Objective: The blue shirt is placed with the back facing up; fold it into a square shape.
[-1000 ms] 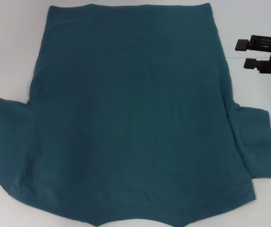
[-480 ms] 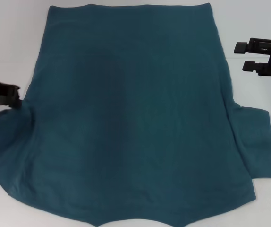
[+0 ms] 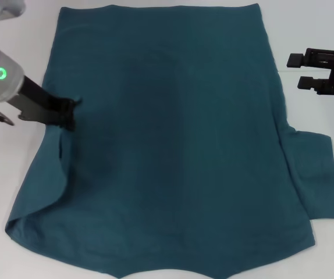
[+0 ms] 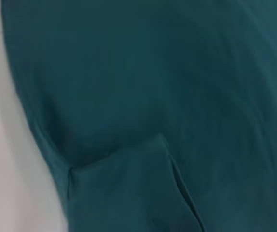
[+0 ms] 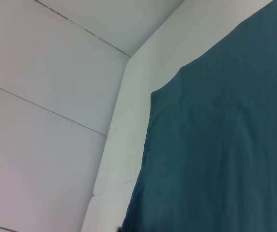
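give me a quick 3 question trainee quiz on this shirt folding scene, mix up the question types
1. True or false: the left sleeve of the blue shirt lies folded in over the body.
2. Multiple choice: where is the right end effector?
A. gripping the right sleeve
B. off the shirt's right edge, over the white table, fingers apart
C. pressing on the hem
3. Fill in: the left end effector is at the shirt's ____ side, closed on a fold of fabric.

Key
1. True: the sleeve flap lies on the shirt body; the right sleeve is spread out flat.
2. B
3. left
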Tool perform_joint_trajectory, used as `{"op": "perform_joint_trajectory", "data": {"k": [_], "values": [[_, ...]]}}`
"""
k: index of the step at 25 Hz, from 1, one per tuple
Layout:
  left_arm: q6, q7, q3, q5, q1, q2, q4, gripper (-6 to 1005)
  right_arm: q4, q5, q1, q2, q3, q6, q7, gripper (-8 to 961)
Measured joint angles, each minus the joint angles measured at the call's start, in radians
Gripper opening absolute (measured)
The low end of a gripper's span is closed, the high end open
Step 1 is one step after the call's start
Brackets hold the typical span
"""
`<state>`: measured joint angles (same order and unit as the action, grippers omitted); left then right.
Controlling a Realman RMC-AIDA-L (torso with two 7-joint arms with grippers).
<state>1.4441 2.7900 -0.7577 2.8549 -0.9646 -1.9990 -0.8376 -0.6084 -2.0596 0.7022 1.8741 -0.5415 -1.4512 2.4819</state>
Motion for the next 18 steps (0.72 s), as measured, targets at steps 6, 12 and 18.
{"op": "perform_joint_trajectory", "data": {"k": [6,12,18], "values": [[-0.085,0.003,0.005,-0.018,-0.014,-0.01,0.063,7,0.001,-0.001,-0.001,0.0,-0.017,-0.007,-0.002,825],[-0.047,-0.145,0.003,-0.131,-0.001,-0.012,0.06,83,0.001,-0.001,-0.001,-0.001,-0.035,-0.006,-0.03,825],[0.013,-0.288,0.024,-0.194,0.071,-0.04,-0.047,267,-0.002,-0.002,-0.002,-0.005,-0.046,-0.008,-0.067,825]]}}
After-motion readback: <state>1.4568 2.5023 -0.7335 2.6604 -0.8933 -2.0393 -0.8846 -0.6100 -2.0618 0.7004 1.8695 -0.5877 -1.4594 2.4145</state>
